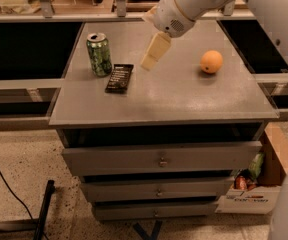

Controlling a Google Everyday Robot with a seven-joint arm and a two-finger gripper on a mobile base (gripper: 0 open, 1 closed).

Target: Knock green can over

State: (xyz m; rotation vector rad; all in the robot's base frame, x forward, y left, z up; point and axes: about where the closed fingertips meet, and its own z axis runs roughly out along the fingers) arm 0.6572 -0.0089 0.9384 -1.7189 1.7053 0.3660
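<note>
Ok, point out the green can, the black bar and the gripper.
green can (99,56), camera view, label side.
black bar (119,78), camera view, top face.
gripper (148,63), camera view, its tip, hovering right of the green can.

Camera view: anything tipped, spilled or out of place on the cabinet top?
Nothing stands out. The green can stands upright, the black bar lies flat beside it, the orange sits apart at right, and the tool hangs over the cabinet top, right of the can.

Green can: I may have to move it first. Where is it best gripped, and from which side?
Probably the round side wall at mid-height, coming from the right: the green can stands upright, and the gripper hangs over the table to its right. The flat black bar lies low beside it.
</note>
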